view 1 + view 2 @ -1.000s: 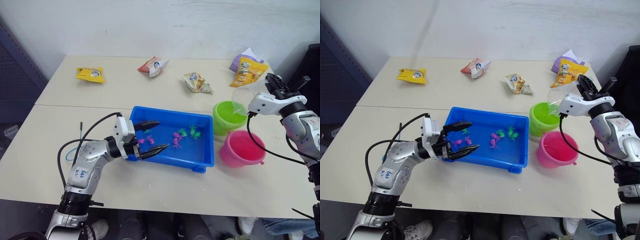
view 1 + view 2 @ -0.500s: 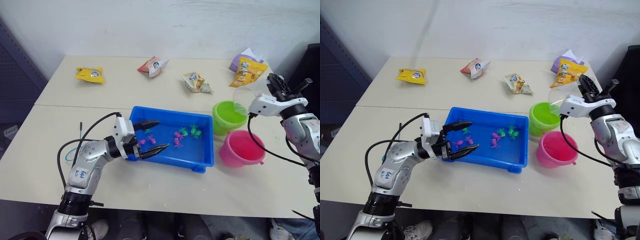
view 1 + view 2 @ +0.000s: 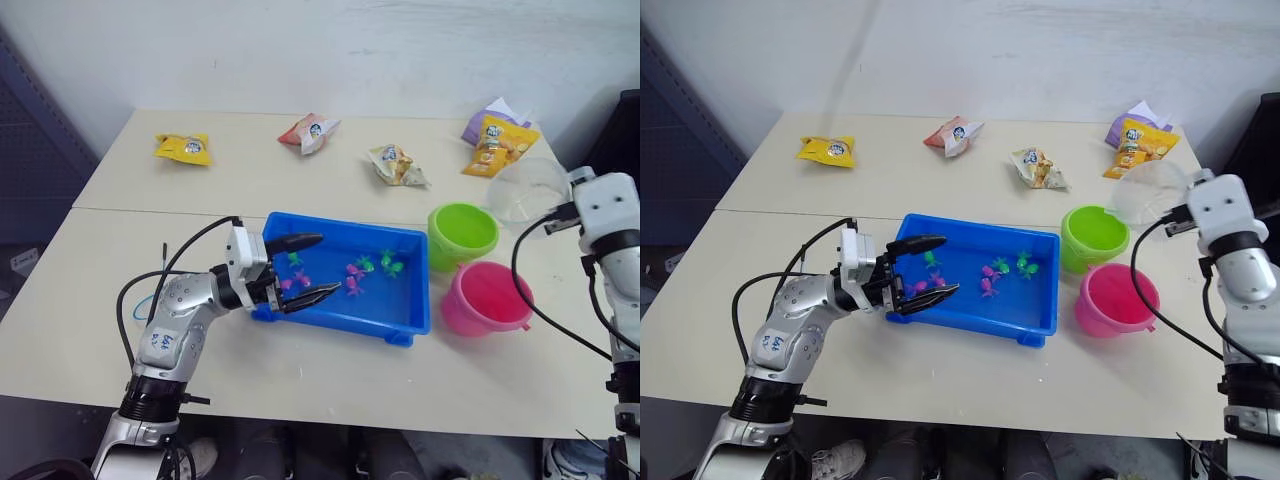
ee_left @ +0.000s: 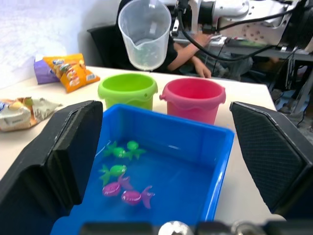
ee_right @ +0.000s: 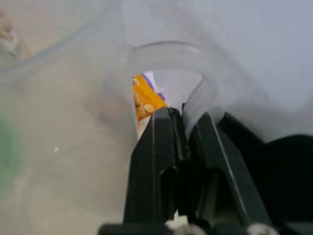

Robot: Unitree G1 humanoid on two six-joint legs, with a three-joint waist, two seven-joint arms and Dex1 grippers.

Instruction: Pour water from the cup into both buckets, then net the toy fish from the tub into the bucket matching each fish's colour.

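My right gripper [image 5: 183,128] is shut on the handle of the clear cup [image 3: 527,190], which hangs upright in the air just right of and beyond the lime green bucket [image 3: 462,231]. The pink bucket [image 3: 487,297] stands in front of the green one. The blue tub [image 3: 409,287] holds several tiny toy fish, pink ones [image 3: 353,289] and green ones [image 3: 386,265]. My left gripper [image 3: 316,266] is open over the tub's left end with nothing between its fingers. Of the net, a thin black stick [image 3: 163,255] shows behind my left arm.
Snack bags lie along the table's far side: a yellow one [image 3: 181,148], a red and white one [image 3: 307,131], a pale one [image 3: 395,165] and an orange one [image 3: 497,143]. A person's arm [image 4: 188,49] shows beyond the table.
My right gripper has carried the cup away from over the green bucket towards the right and turned it back upright. My left gripper has stayed at the tub's left end.
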